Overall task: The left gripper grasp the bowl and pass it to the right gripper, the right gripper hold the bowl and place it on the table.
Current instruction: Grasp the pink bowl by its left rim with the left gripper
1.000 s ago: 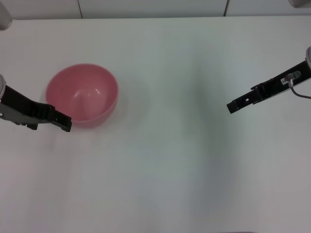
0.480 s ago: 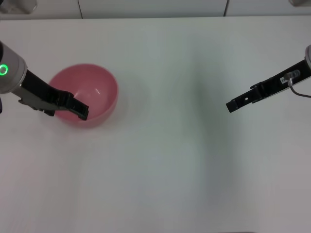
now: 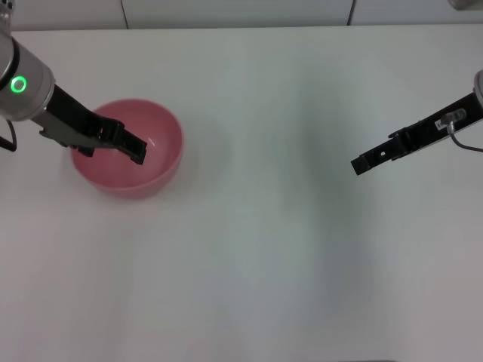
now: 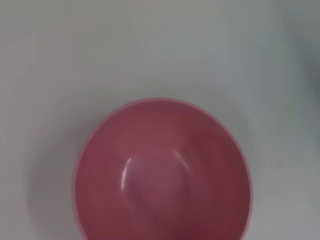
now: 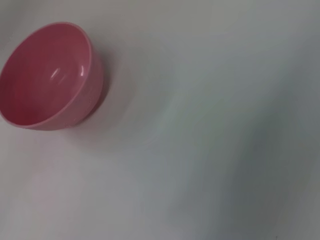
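The pink bowl point(image 3: 160, 162) stands upright on the white table point(image 3: 249, 256), at the left of the head view. My left gripper point(image 3: 137, 153), on the arm with the green ring, reaches in from the left and hangs over the bowl's opening, its tip above the inside near the middle. The left wrist view looks straight down into the bowl point(image 4: 162, 175). My right gripper point(image 3: 361, 164) hovers still over the table far to the right, holding nothing. Its wrist view shows the bowl point(image 5: 47, 75) at a distance.
The table's back edge meets a pale wall point(image 3: 241, 11) along the top of the head view. Bare white tabletop lies between the bowl and the right gripper.
The left arm has swung up and to the right, from the bowl's near-left side to over its opening. The bowl and the right arm have not moved.
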